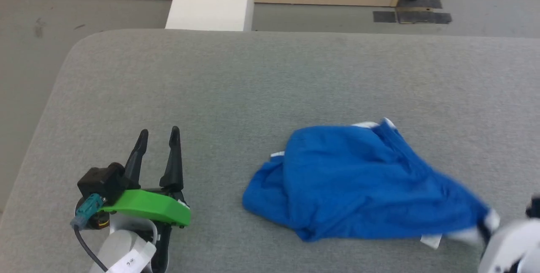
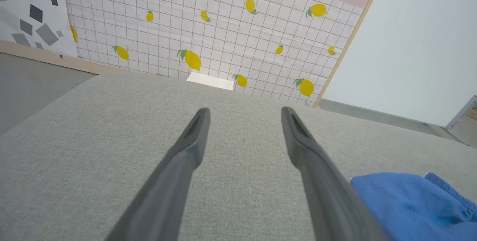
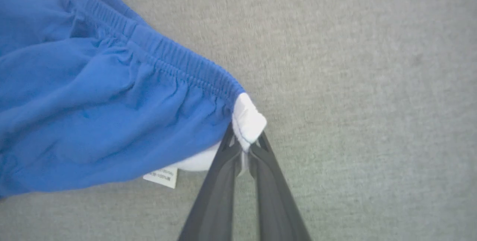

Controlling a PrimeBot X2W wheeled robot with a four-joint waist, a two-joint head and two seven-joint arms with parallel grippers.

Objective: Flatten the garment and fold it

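Right gripper [image 3: 244,148] pinching a white corner of the shorts [image 3: 93,103].
Its two fingers are closed on the white end of the gathered waistband [image 3: 179,62], with a label [image 3: 162,177] hanging just beside them. From that corner the blue shorts spread in a rumpled heap over the near right part of the grey surface [image 1: 253,74]. Well apart to the left, the left gripper [image 1: 159,134] has its fingers spread and holds nothing, with bare surface beneath it.
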